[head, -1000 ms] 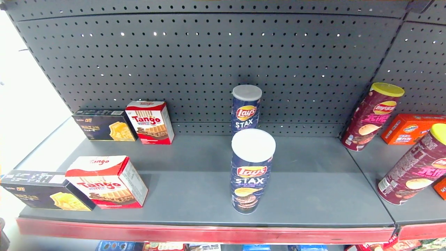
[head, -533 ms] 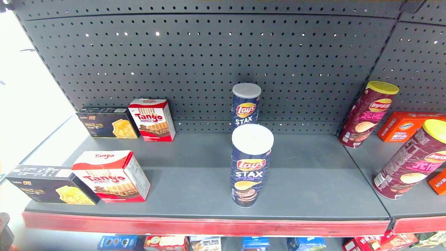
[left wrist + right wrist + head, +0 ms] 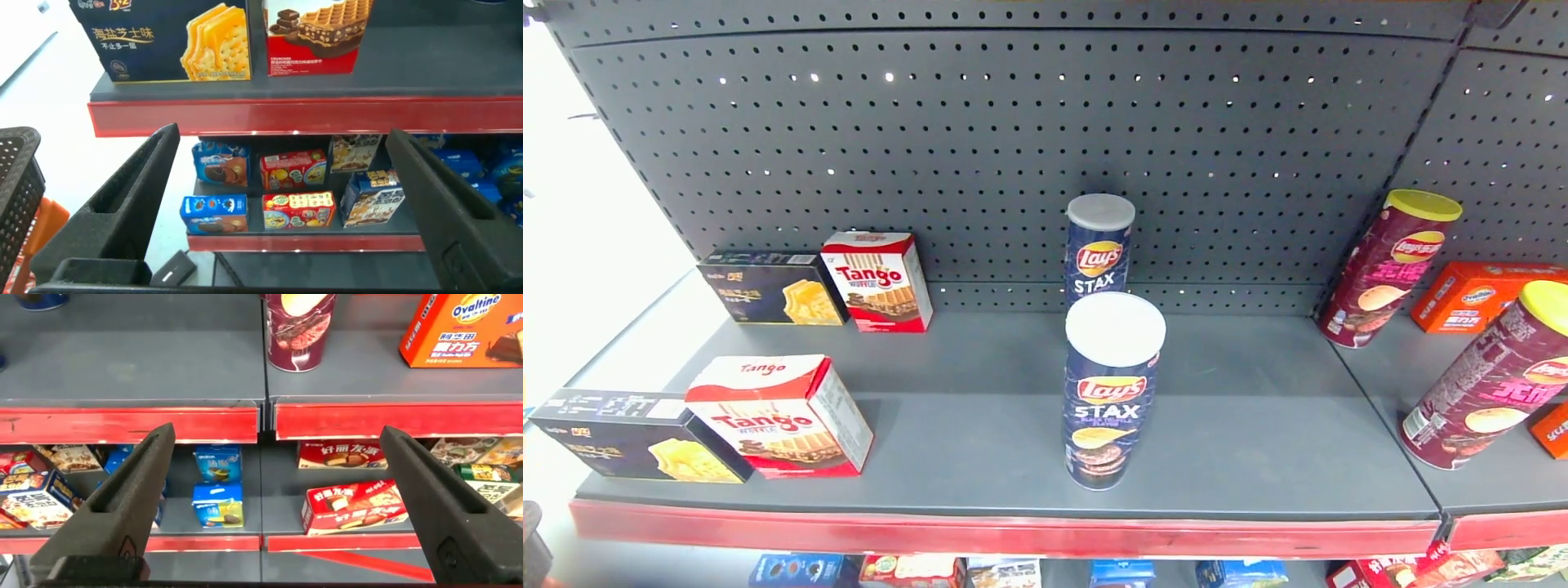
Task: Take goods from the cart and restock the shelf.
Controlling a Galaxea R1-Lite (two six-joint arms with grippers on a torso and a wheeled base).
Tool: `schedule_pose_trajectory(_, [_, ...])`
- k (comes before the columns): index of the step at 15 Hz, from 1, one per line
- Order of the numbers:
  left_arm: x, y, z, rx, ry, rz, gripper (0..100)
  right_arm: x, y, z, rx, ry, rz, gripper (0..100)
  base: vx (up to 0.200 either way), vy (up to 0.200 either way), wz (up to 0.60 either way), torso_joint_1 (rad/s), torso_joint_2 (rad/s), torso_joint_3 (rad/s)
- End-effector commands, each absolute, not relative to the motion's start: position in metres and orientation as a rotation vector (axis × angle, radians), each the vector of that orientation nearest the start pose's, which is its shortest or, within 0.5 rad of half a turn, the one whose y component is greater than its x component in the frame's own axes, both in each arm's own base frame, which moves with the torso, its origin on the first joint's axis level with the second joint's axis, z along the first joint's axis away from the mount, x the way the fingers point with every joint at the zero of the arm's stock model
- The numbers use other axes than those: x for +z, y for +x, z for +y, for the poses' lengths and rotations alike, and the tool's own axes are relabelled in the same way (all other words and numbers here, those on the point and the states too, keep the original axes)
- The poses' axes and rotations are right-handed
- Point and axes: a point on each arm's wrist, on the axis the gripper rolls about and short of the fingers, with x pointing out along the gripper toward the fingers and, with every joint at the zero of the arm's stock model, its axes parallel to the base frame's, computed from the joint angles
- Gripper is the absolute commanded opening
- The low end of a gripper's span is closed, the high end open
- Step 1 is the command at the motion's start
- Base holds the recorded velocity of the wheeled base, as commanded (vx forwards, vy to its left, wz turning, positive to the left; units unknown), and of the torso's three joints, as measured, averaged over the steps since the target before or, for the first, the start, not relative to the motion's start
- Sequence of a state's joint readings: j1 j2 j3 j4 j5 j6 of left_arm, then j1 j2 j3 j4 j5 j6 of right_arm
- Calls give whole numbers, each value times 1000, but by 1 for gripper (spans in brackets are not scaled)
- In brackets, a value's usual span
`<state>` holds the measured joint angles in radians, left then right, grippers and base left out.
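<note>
Dark grey shelf (image 3: 1258,441) with a red lip is faced by the left gripper (image 3: 279,135) and right gripper (image 3: 278,431), both spread wide and empty. A blue chip can (image 3: 1112,392) is stood near the front, wafer boxes (image 3: 780,416) to its left, a second can (image 3: 1099,249) behind, against the pegboard (image 3: 1013,147).
</note>
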<state>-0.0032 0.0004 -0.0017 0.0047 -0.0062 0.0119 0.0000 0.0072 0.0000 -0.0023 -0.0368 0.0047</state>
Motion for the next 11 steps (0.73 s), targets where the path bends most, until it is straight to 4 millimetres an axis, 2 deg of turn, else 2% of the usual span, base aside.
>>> schedule_pose_trajectory(1, [75, -23, 0, -9, 12, 3, 100, 76, -22, -1, -37, 4, 8, 100, 0, 0, 0, 0, 0, 0])
schedule_pose_trajectory(11, [75, -23, 0, -8, 11, 3, 100, 76, -22, -1, -37, 4, 8, 100, 0, 0, 0, 0, 0, 0])
